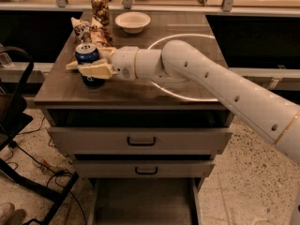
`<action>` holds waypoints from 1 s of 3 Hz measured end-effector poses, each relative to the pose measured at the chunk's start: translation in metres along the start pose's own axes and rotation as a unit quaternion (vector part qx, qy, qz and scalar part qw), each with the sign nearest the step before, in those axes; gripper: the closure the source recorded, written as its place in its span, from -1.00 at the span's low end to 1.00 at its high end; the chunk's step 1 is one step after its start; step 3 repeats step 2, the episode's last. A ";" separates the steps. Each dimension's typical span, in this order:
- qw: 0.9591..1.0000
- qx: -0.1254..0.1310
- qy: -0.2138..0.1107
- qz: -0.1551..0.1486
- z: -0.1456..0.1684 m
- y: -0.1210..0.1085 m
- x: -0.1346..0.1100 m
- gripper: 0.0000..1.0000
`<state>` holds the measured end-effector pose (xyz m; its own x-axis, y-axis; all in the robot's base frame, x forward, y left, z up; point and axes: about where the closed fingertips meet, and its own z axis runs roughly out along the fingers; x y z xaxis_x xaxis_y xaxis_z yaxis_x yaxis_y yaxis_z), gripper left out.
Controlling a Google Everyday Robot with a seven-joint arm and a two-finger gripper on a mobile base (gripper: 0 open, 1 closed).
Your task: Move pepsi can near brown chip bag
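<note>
The pepsi can (86, 55), blue with a silver top, stands on the left part of the wooden counter (131, 86). My gripper (87, 63) reaches in from the right, and its cream fingers (96, 71) are opening around the can's sides. The brown chip bag (89, 32) lies crinkled just behind the can, toward the back left of the counter. The can's near side is partly hidden by the front finger.
A brownish patterned can (100, 7) stands at the back left. A white bowl (132, 21) sits at the back centre. My white arm (211, 83) crosses the counter from the right. Drawers (140, 140) lie below; a dark chair frame (18, 125) stands at left.
</note>
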<state>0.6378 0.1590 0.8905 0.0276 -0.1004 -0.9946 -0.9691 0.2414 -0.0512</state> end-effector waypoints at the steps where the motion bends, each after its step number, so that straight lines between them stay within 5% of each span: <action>1: 1.000 -0.003 0.000 0.000 0.003 0.002 -0.001 -0.78; 2: 1.000 -0.004 -0.001 -0.001 0.004 0.004 -0.001 -1.00; 3: 1.000 -0.004 -0.001 -0.001 0.004 0.004 -0.001 -1.00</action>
